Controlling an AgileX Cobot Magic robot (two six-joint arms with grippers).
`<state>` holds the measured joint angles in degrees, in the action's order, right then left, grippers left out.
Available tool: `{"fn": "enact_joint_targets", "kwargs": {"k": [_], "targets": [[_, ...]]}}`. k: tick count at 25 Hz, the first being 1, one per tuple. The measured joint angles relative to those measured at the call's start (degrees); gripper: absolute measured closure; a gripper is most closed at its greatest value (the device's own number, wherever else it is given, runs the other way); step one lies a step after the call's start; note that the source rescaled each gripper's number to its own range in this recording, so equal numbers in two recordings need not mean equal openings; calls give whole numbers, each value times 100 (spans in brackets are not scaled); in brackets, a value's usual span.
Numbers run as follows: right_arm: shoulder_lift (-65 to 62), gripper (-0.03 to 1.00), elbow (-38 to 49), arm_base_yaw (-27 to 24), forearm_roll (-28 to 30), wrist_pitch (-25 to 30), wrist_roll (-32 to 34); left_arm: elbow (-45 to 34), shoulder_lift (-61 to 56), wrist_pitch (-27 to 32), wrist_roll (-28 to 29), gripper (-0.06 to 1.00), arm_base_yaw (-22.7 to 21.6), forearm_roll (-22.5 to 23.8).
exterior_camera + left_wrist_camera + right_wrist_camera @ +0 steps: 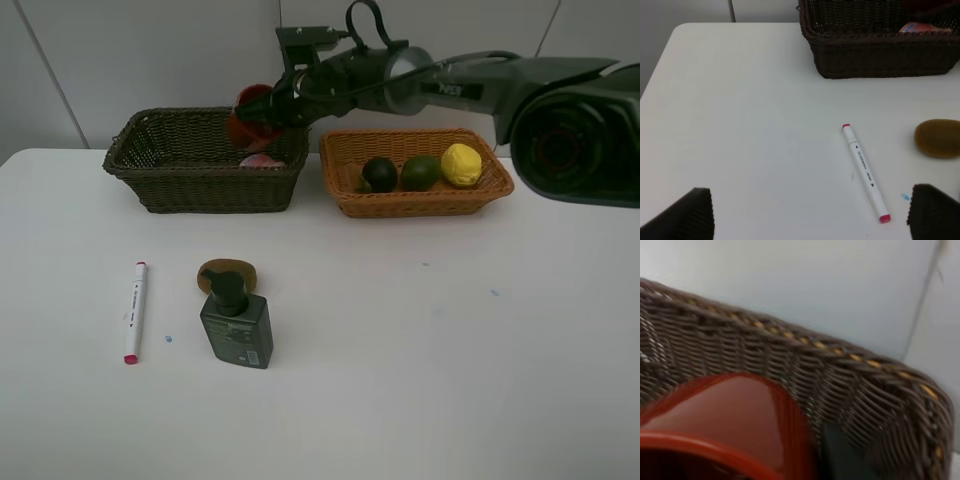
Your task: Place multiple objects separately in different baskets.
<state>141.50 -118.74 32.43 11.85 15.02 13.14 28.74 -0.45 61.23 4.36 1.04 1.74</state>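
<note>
White table [420,380] with two wicker baskets side by side at its far edge; the dark basket [205,165] stood on the left, the tan basket [420,200] just beside it on the right. The tan basket held a dark round fruit [379,174], an avocado [421,172] and a lemon [461,164] in a row; a pink bottle [262,160] lay inside the dark basket near its right end. On the open table lay a marker [134,311], white with red ends; near it a dark green pump bottle [236,322] overlapped a brown kiwi [227,270] just behind it. The right gripper [272,112] was clamped on the red cup [252,112], held above the dark basket's right end, over the pink bottle; the cup was glossy, its side close to the woven wall. The left gripper [812,200] was released, fingers wide apart and grasping nothing; the marker showed between them.
</note>
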Motion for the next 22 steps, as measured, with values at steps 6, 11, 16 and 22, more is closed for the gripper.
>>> {"fn": "enact_joint_targets", "kwargs": {"k": [6, 11, 16, 22], "targets": [[94, 97, 0, -48, -35, 18, -5, 0, 0, 0, 0, -5, 0, 0], [102, 97, -6, -43, -103, 18, -93, 0, 0, 0, 0, -5, 0, 0], [102, 97, -6, -43, -122, 18, -110, 0, 0, 0, 0, -5, 0, 0], [102, 78, -19, -43, -273, 23, -110, 0, 0, 0, 0, -5, 0, 0]]}}
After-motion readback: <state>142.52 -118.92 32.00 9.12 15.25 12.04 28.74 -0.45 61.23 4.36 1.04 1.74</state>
